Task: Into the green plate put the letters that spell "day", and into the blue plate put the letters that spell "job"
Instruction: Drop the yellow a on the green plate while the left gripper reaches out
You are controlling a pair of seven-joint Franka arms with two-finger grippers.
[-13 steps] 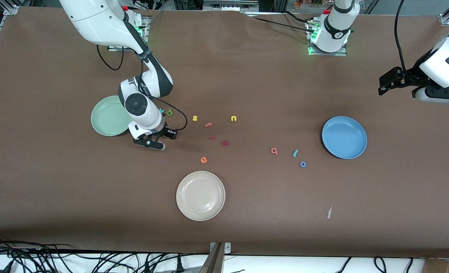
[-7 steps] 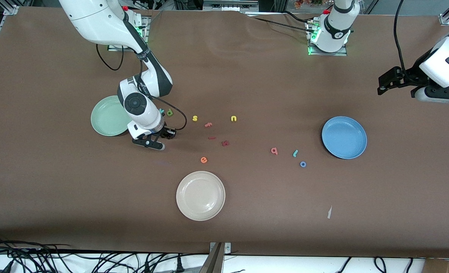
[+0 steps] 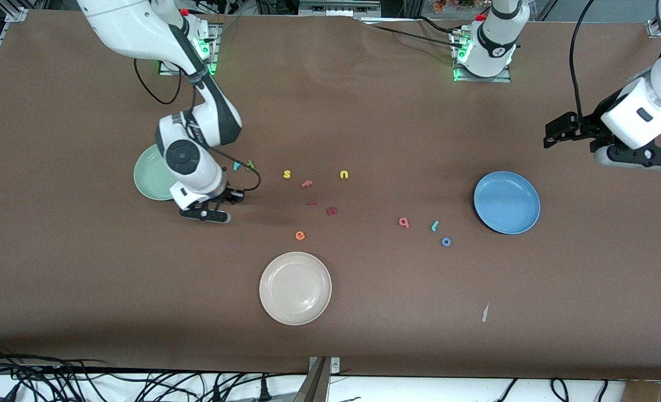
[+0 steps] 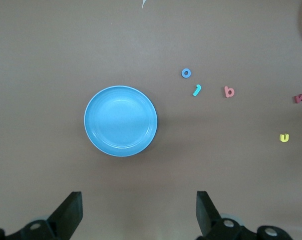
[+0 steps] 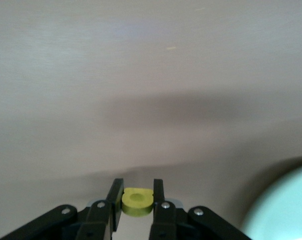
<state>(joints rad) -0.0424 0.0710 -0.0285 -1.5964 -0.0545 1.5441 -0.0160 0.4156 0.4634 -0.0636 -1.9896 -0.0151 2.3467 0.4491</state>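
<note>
My right gripper [image 5: 137, 207] is shut on the yellow rounded letter [image 5: 137, 201], low over the table beside the green plate [image 3: 150, 181], whose rim [image 5: 286, 210] shows in the right wrist view. In the front view this gripper [image 3: 206, 215] hides the letter. The dark green "d" [image 3: 250, 164] and teal "y" [image 3: 237, 166] lie beside the arm. The pink-red "b" [image 3: 403, 222], teal "j" [image 3: 434, 225] and blue "o" [image 3: 446, 242] lie near the blue plate [image 3: 506, 202]. My left gripper [image 4: 138, 215] hangs open and holds nothing, up beside the blue plate [image 4: 120, 121].
A cream-white plate [image 3: 295, 288] sits nearer the front camera. A yellow "s" [image 3: 287, 174], a yellow "u" [image 3: 344, 175], a pink piece [image 3: 307, 183], dark red pieces [image 3: 332, 211] and an orange "e" [image 3: 300, 235] are scattered mid-table. A paper scrap [image 3: 485, 312] lies near the front edge.
My right gripper has shut on the yellow letter and moved with it toward the green plate. The left arm has shifted a little toward the table's middle.
</note>
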